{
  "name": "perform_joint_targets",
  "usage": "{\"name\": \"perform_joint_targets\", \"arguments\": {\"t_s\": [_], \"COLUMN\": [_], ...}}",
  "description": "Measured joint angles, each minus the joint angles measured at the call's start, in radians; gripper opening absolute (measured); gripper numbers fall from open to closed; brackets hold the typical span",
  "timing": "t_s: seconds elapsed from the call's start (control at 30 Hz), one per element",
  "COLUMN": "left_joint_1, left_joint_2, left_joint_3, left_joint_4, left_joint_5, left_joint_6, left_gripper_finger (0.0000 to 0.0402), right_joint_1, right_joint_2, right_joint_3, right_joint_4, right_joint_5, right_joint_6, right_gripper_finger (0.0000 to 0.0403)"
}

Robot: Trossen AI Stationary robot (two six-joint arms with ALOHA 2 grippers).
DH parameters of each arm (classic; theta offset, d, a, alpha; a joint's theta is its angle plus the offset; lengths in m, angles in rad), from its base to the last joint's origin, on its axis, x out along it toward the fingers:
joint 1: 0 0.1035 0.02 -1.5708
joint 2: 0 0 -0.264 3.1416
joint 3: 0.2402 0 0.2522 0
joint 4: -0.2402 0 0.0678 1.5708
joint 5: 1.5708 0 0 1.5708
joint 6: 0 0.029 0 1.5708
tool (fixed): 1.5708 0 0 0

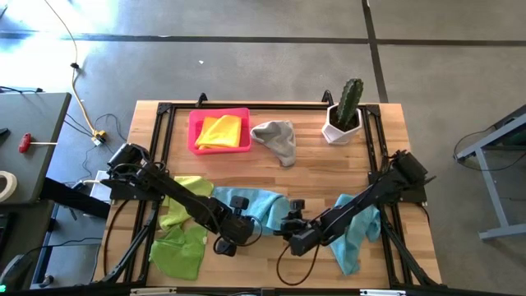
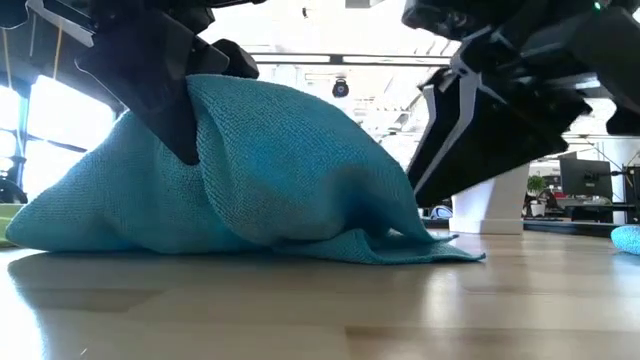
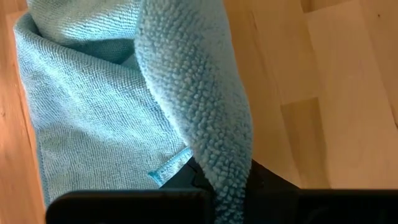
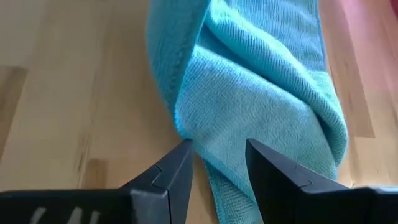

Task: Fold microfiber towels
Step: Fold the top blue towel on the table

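Note:
A light blue towel point(image 1: 256, 205) lies bunched at the table's near middle, between my two grippers. My left gripper point(image 1: 236, 237) is shut on it and holds part of it up in a peak point(image 2: 230, 110). My right gripper point(image 4: 214, 163) is open, low at the towel's right end. One finger stands on either side of a bunched edge there point(image 4: 217, 149). A second light blue towel point(image 1: 359, 230) lies under the right arm. A lime towel point(image 1: 187, 196) and a green towel point(image 1: 179, 253) lie at the near left. A grey towel point(image 1: 277, 140) lies at the far middle. A yellow towel point(image 1: 220, 131) lies in the pink tray. My left gripper pinches a thin bit of the light blue towel point(image 3: 221, 168) between its two fingers. That bit is lifted and the cloth slopes down from it. The towel's lower edges point(image 2: 300, 245) rest on the table. Whether my right gripper touches the towel I cannot tell.
The pink tray point(image 1: 196, 136) stands at the far left. A white pot with a cactus point(image 1: 343, 117) stands at the far right. A black frame point(image 1: 246, 107) runs around the tabletop. Bare wood point(image 1: 320, 177) shows in the middle of the table.

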State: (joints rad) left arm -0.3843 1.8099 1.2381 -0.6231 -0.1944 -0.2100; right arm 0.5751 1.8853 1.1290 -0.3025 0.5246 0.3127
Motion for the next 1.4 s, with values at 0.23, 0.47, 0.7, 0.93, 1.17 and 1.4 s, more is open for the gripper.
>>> {"name": "perform_joint_targets", "arguments": {"t_s": [0.23, 0.47, 0.7, 0.93, 1.17, 1.4], "left_joint_1": [0.001, 0.013, 0.034, 0.039, 0.046, 0.067], "left_joint_2": [0.000, 0.000, 0.000, 0.000, 0.000, 0.000], "left_joint_3": [0.000, 0.000, 0.000, 0.025, 0.063, 0.091], "left_joint_4": [0.000, 0.000, 0.001, -0.003, -0.044, -0.092], "left_joint_5": [-0.001, -0.001, -0.001, 0.000, -0.004, -0.053], "left_joint_6": [0.000, 0.000, 0.000, -0.005, 0.003, 0.003], "left_gripper_finger": [0.0005, 0.0005, 0.0005, 0.0005, 0.0005, 0.0005], "right_joint_1": [0.001, -0.004, -0.005, -0.037, -0.039, -0.016], "right_joint_2": [0.017, 0.017, 0.017, 0.017, 0.015, -0.020], "right_joint_3": [-0.014, -0.149, -0.250, -0.307, -0.318, -0.318], "right_joint_4": [-0.023, 0.216, 0.433, 0.443, 0.452, 0.496], "right_joint_5": [0.001, 0.025, 0.212, 0.238, 0.204, 0.199], "right_joint_6": [0.002, -0.011, -0.089, -0.104, -0.113, -0.130], "right_gripper_finger": [0.0142, 0.0142, 0.0142, 0.0142, 0.0142, 0.0142]}}
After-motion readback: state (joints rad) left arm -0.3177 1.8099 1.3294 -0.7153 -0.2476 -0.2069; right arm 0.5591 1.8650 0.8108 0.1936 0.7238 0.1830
